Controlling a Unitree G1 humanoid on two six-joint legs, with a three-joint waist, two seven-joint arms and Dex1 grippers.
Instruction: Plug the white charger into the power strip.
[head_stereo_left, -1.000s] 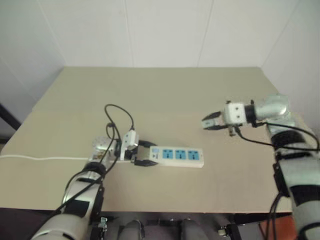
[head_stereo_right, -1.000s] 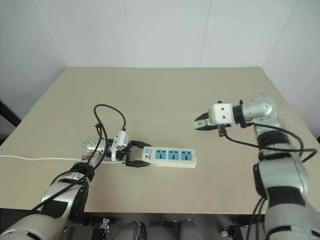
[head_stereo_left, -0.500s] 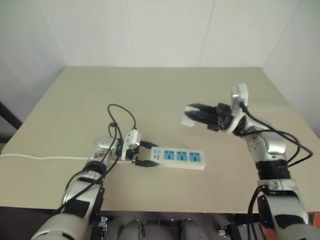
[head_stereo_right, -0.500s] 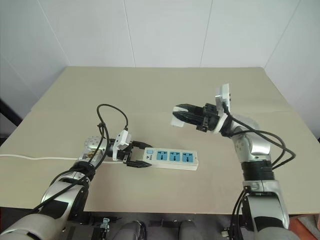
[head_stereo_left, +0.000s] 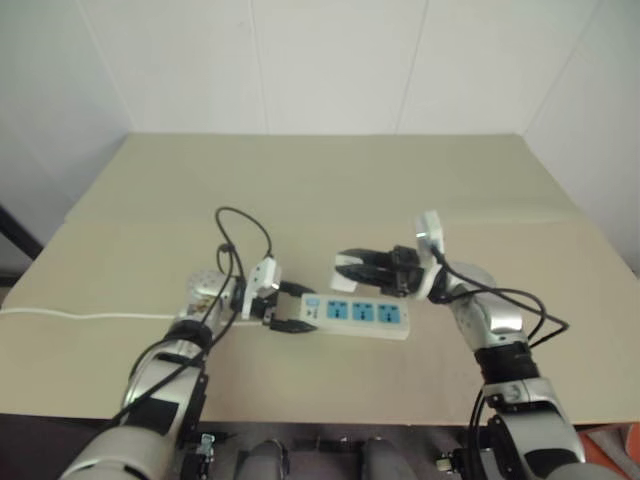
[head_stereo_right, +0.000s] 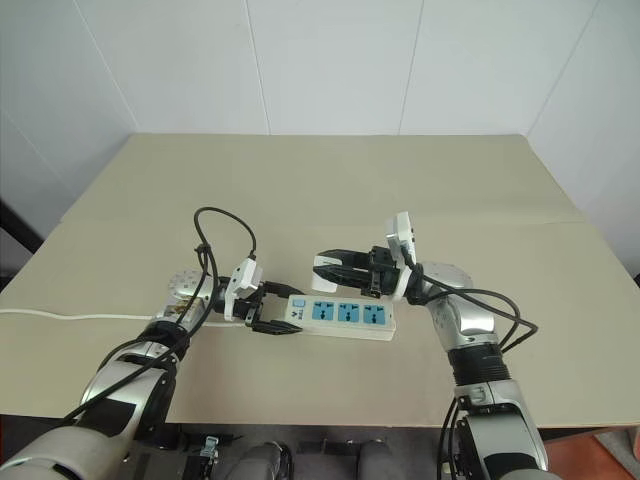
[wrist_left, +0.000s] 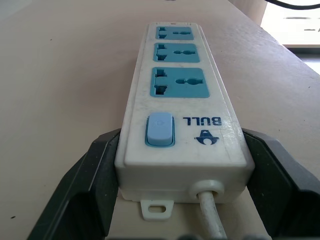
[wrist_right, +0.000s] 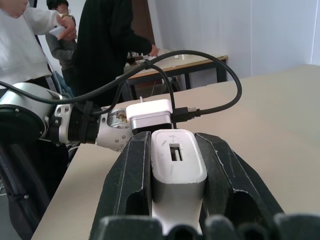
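The power strip (head_stereo_left: 365, 315), a long white bar with three blue sockets, lies flat on the beige table (head_stereo_left: 330, 190). My left gripper (head_stereo_left: 290, 308) is shut on its switch end; in the left wrist view both black fingers (wrist_left: 95, 165) clamp the sides of the strip (wrist_left: 182, 100) by the blue switch. My right gripper (head_stereo_right: 335, 271) points left, hovering just above and behind the strip's left sockets. It is shut on the white charger (head_stereo_right: 326, 271). In the right wrist view the charger (wrist_right: 177, 160) sits upright between the two fingers, slot facing the camera.
The strip's thin white cord (head_stereo_left: 90, 317) runs off the table's left edge. A black cable (head_stereo_left: 240, 225) loops above my left wrist. In the right wrist view, people (wrist_right: 110, 35) stand by another table (wrist_right: 170, 62) in the background, beyond my left arm.
My right arm has swung left with the charger, its wrist rolling, from the table's right side to just over the strip. The left gripper and strip have stayed put.
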